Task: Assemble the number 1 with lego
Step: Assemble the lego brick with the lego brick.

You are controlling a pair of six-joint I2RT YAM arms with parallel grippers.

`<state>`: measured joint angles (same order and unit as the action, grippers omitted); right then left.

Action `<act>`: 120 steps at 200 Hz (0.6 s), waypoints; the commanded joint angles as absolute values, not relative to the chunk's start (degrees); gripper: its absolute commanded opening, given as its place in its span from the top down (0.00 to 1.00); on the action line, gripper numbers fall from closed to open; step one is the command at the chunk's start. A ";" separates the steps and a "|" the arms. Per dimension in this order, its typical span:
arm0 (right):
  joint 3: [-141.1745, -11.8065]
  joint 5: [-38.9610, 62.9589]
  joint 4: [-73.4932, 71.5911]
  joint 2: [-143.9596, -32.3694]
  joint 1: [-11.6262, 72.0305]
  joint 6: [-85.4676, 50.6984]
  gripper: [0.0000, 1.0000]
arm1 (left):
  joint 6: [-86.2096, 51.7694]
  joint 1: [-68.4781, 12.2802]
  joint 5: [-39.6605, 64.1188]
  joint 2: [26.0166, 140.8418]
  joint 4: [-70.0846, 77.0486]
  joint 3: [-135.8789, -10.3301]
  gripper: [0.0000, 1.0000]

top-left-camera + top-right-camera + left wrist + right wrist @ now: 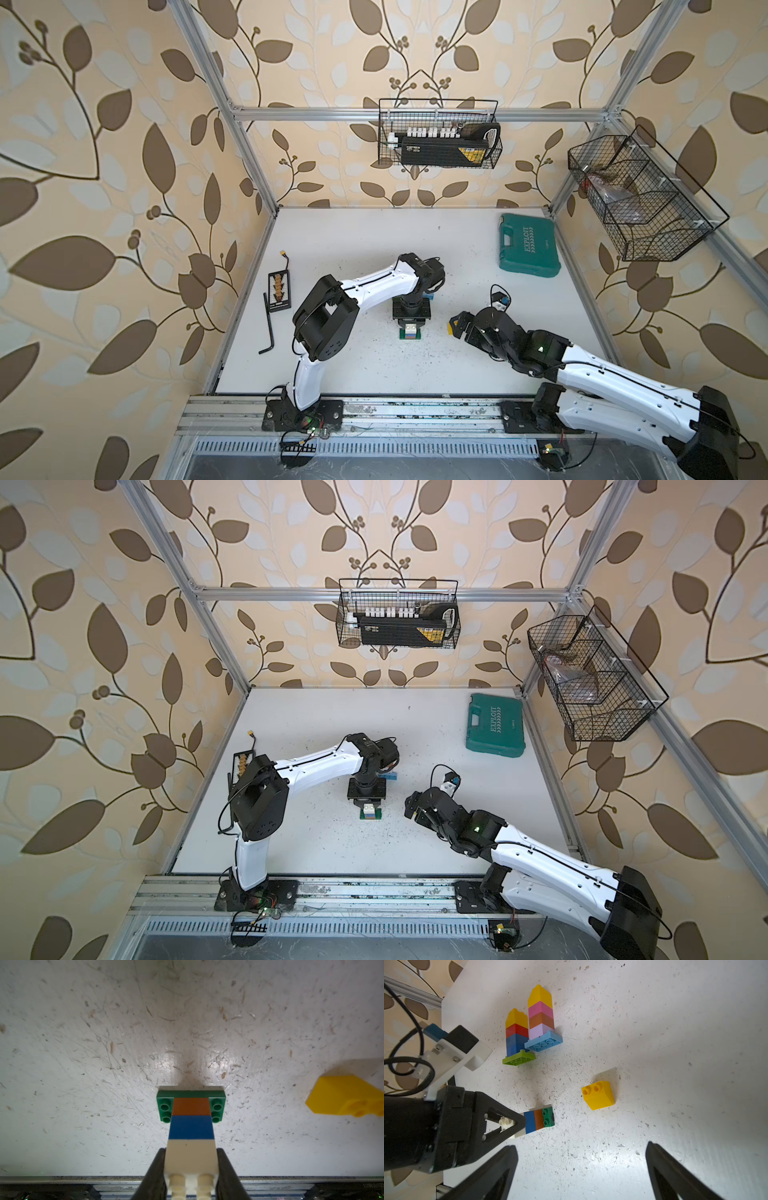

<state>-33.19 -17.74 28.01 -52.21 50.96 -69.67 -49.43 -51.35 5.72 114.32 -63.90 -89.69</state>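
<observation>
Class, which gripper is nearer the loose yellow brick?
Right. The right gripper is open with the yellow brick just ahead; the left gripper grips the brick stack, farther off.

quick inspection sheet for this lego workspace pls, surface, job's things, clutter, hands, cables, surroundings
surface: white table, scuffed and speckled.
job's things: upright green-based stack of brown, blue and a white brick; lime-based stack and light-blue-based stack lying side by side; loose yellow sloped brick.
clutter: teal case, hex key, connector board.
hands: left hand shut on the white brick; right hand open, empty.
cables: black cable looping by the left wrist.
surroundings: leaf wallpaper, metal frame, wire basket at the back, another at the side.
</observation>
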 commanded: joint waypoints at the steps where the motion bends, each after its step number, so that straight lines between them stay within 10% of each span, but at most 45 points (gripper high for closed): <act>1: -32.61 -17.48 29.18 -52.21 50.72 -70.31 0.01 | -50.80 -52.16 6.43 118.84 -63.92 -88.12 0.61; 120: -31.51 -19.08 31.88 -47.64 50.65 -71.12 0.01 | -50.72 -51.24 0.96 111.08 -71.38 -97.27 0.01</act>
